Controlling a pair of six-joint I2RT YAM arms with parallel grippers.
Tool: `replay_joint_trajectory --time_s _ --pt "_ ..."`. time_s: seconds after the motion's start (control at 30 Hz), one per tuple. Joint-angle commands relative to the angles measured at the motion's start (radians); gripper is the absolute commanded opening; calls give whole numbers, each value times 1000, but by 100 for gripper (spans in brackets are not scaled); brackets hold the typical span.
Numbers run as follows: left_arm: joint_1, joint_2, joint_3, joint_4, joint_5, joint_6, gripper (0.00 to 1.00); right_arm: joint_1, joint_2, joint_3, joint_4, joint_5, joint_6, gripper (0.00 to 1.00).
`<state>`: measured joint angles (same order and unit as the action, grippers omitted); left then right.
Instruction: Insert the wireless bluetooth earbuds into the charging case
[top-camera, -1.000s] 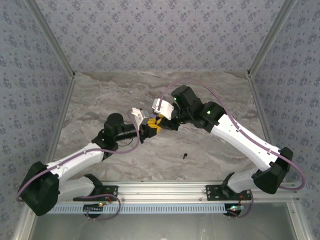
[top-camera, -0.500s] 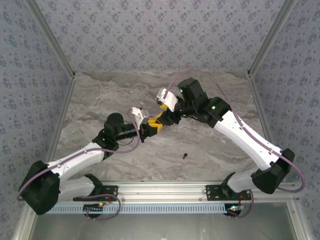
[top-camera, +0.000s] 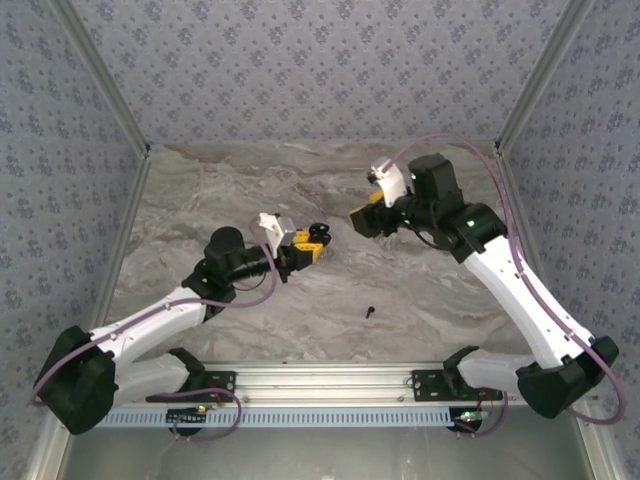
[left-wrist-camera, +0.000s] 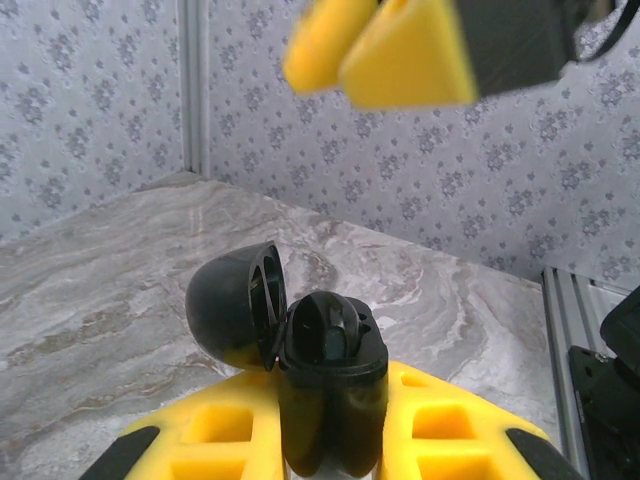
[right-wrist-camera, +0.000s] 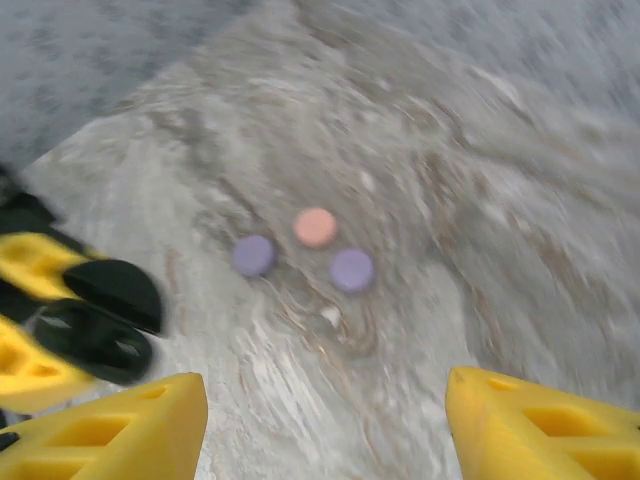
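Note:
My left gripper (top-camera: 305, 247) is shut on a black charging case (top-camera: 316, 234) with its lid swung open, held above the middle of the table. In the left wrist view the case (left-wrist-camera: 330, 350) stands upright between my yellow fingers (left-wrist-camera: 200, 430), its lid (left-wrist-camera: 235, 305) hinged to the left. A dark shape sits in its well, too dark to name. My right gripper (top-camera: 362, 218) hangs open and empty to the right of the case, apart from it. One black earbud (top-camera: 370, 312) lies on the table nearer the front.
The blurred right wrist view looks down between my open fingers (right-wrist-camera: 322, 390) at two lilac round cases (right-wrist-camera: 253, 255) (right-wrist-camera: 351, 270) and a pinkish one (right-wrist-camera: 315, 227) on the marble table (right-wrist-camera: 430, 200). Patterned walls close in the back and sides.
My right gripper has opened and drawn back to the right, away from the black case. The left gripper has kept its hold on the case and barely moved.

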<state>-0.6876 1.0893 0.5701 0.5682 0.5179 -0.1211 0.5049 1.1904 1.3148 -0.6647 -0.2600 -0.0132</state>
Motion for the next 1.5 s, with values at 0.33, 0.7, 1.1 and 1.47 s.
replay_joint_trajectory --time_s 0.33,0.7,1.1,1.47 --pt "-6 -164 -60 -122 -93 61 0 120 -22 -512 13 171 718 62" --pt "-6 -183 -79 -130 -76 79 0 181 168 -551 54 171 823 54" --pt "-5 -204 -93 -152 -62 103 0 234 324 -498 59 207 866 44" --pt "-6 -216 -94 -167 -66 106 0 240 380 -481 59 207 857 33"
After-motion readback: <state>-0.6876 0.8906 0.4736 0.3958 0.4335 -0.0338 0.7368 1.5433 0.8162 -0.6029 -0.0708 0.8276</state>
